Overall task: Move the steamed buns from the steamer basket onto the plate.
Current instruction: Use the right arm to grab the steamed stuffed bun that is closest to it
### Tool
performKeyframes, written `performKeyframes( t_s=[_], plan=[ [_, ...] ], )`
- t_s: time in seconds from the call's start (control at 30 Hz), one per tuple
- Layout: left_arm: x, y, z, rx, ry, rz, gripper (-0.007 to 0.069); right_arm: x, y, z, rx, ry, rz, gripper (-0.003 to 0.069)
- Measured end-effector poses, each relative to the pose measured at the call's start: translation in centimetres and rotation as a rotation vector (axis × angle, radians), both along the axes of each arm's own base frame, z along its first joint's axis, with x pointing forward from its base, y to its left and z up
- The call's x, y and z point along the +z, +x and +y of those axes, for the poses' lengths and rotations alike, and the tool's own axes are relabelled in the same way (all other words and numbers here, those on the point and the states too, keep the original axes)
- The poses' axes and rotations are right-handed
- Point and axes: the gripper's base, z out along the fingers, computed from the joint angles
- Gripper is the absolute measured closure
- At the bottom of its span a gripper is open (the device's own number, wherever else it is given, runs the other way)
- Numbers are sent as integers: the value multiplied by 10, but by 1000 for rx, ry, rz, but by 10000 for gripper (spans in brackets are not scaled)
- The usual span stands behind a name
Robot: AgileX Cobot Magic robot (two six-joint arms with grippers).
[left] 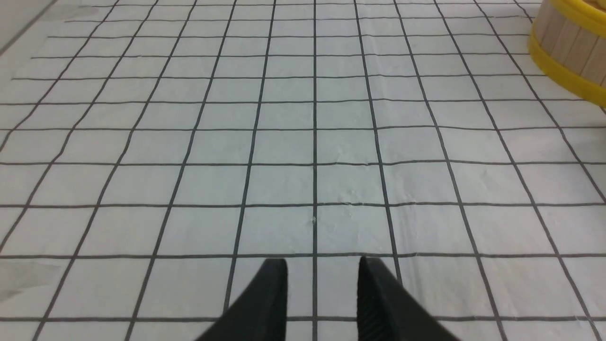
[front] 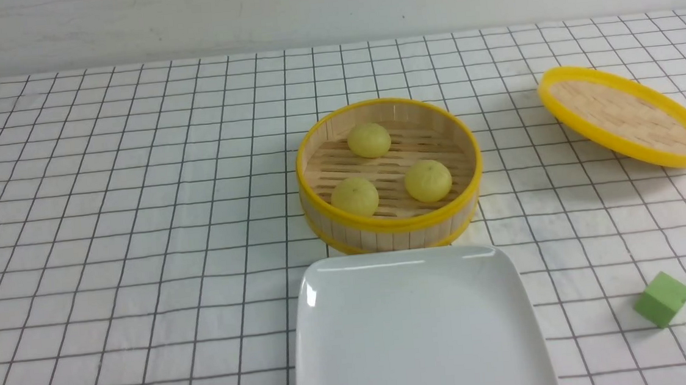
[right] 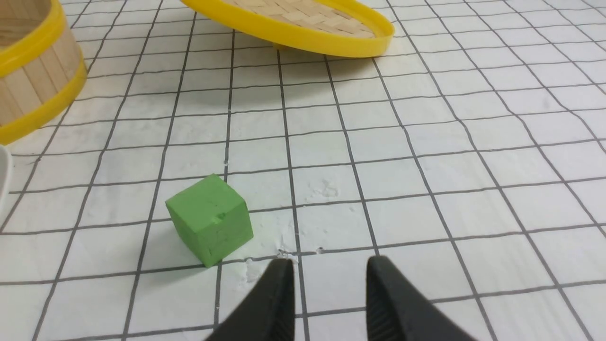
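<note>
Now; steamed buns (front: 369, 139) in steamer basket (front: 383, 236); left tool (left: 322, 274) apparently well apart

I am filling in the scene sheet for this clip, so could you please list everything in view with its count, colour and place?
steamed buns: three, pale yellow-green, inside the steamer basket
steamer basket: one, light wood with yellow rim bands, mid-table
plate: one, glossy white, nothing on it, on the robot's side of the basket
lid: one, woven with yellow rim, tilted, right of the basket
cube: one, green, right of the plate
table cover: one, white with black grid
left gripper: one, black, jaws apart, empty, over bare grid
right gripper: one, black, jaws apart, empty, near the cube
</note>
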Motion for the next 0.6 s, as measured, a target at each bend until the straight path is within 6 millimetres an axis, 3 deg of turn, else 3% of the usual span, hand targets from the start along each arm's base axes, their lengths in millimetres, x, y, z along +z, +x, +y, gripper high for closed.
performKeyframes(
  t_s=[0.13,0.27,0.33,0.37,0.43,0.6],
  plan=[
    [0,0,0,0,0,0,382,10,-1,1,2,22,-33,419],
    [0,0,0,0,0,0,382,45,-5,2,8,46,-137,419],
    [0,0,0,0,0,0,382,72,-13,3,13,58,-197,419],
    [0,0,0,0,0,0,382,74,-13,3,13,58,-200,419],
    [0,0,0,0,0,0,382,101,-25,5,22,80,-238,419],
    [0,0,0,0,0,0,382,136,-46,8,42,109,-282,419]
  ],
)
